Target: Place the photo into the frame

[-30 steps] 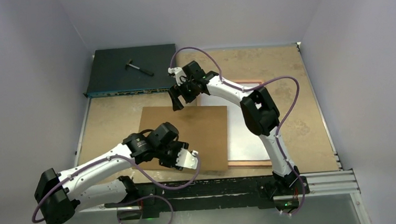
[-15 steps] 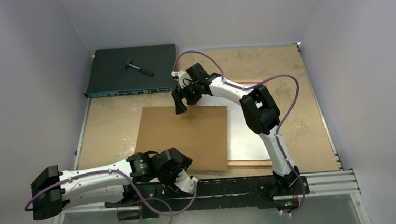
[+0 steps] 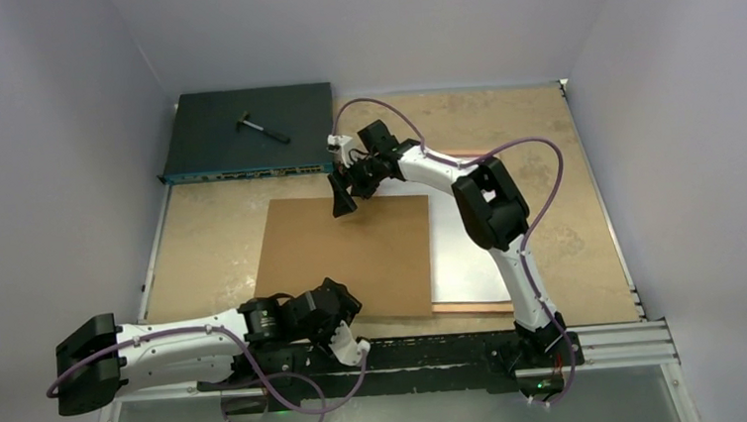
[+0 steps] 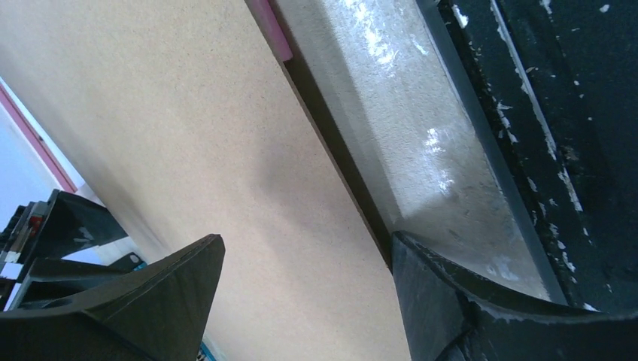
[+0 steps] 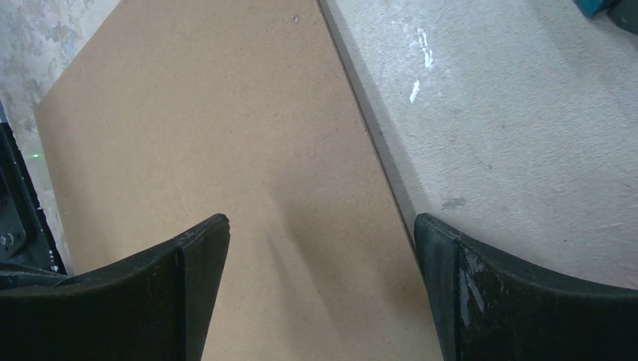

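The photo point(image 3: 464, 254) lies white back up inside the frame point(image 3: 472, 307), whose pink border shows along its near and far sides. A brown backing board point(image 3: 343, 258) lies flat over their left part. My left gripper point(image 3: 347, 348) is open at the table's near edge, astride the board's near side. In the left wrist view the left gripper point(image 4: 305, 256) is empty above the board edge point(image 4: 188, 150), with a pink frame corner point(image 4: 271, 30) beyond. My right gripper point(image 3: 342, 199) hangs open over the board's far edge, and nothing sits inside the right gripper point(image 5: 320, 233).
A dark flat electronics box point(image 3: 245, 131) with a small hammer-like tool point(image 3: 262, 127) on it sits at the back left. The black base rail point(image 3: 409, 352) runs along the near edge, seen close in the left wrist view as a black rail point(image 4: 572, 113). Grey walls close in both sides.
My left gripper has opened and lowered at the board's near edge. My right gripper has lowered slightly toward the board's far edge.
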Controlling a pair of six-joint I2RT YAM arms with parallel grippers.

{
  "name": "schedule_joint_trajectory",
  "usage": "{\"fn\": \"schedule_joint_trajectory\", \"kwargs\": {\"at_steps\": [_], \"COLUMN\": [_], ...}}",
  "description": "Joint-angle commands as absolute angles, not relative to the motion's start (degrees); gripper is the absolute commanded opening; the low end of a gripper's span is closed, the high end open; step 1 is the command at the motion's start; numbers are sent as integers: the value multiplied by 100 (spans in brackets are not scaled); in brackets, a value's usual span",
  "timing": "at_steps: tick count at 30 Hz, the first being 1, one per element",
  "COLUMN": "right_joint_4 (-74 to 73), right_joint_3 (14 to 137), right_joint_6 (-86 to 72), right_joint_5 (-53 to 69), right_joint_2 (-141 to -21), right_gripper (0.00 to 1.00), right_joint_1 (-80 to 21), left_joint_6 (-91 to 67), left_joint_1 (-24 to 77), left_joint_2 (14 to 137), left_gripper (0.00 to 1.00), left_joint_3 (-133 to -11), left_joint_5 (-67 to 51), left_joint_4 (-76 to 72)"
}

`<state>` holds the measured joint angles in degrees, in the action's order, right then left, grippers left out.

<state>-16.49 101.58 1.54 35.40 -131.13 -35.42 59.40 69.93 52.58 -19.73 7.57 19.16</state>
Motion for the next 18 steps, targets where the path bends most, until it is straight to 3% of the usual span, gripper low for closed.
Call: {"fn": "schedule_joint_trajectory", "kwargs": {"at_steps": [1,3,11,18], "right_joint_4": [-1724,-1736,-1608,-1153], "right_joint_3": [9904,9832,9212,8088], "right_joint_6": [140,117,99,-225], "right_joint_5": [4092,4189,4586,4741], "right_joint_2": [-13210,-13183,-12534,-11284], "right_gripper": [93,89,57,50], "right_joint_1": [-3543,-3542,-3534,-3537], "left_joint_6": [6272,6321,6390,6412], "left_joint_1": [7005,7005,7005,7005], "left_joint_2": [5252,5201,4991,4617], "left_gripper": [78,76,71,70], "left_joint_3": [-1724,-1691,-1664,-1544], "left_joint_5": [1238,1301,1521,1767], "left_joint_4": [1383,1366,1573,1856]}}
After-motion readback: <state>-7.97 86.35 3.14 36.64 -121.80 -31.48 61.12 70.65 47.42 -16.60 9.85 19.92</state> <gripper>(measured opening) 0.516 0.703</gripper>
